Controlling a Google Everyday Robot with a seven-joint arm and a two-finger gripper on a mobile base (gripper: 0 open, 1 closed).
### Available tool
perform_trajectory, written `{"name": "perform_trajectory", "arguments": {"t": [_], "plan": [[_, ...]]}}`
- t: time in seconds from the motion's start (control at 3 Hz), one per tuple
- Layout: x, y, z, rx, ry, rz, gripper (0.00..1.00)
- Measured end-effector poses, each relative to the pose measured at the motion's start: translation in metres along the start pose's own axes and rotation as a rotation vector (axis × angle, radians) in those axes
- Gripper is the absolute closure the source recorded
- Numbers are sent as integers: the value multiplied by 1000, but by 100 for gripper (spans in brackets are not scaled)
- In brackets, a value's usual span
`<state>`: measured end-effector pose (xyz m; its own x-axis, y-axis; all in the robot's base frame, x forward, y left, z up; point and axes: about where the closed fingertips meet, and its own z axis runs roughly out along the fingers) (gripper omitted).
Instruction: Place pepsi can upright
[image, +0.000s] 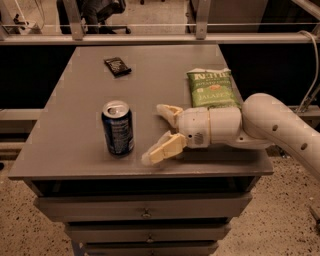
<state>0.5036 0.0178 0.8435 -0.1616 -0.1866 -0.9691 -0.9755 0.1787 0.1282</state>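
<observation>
One grey table (75, 100) bears upright pepsi can (118, 128), gripper (154, 134) splayed beside

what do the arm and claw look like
The arm is a smooth, rounded white casing with small dark dots along its side. The claw, just right of the pepsi can in the picture, has a white cylindrical wrist and two tan, wedge-shaped fingers.

Dim, warm light — soft shadow under the jaws, spread apart beside the pepsi can (118, 128).
</observation>
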Motion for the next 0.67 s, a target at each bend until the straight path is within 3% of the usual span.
{"name": "perform_trajectory", "arguments": {"t": [0.33, 0.67], "plan": [[-14, -15, -41, 47, -13, -46, 0], [-52, -36, -94, 121, -87, -121, 0]]}}
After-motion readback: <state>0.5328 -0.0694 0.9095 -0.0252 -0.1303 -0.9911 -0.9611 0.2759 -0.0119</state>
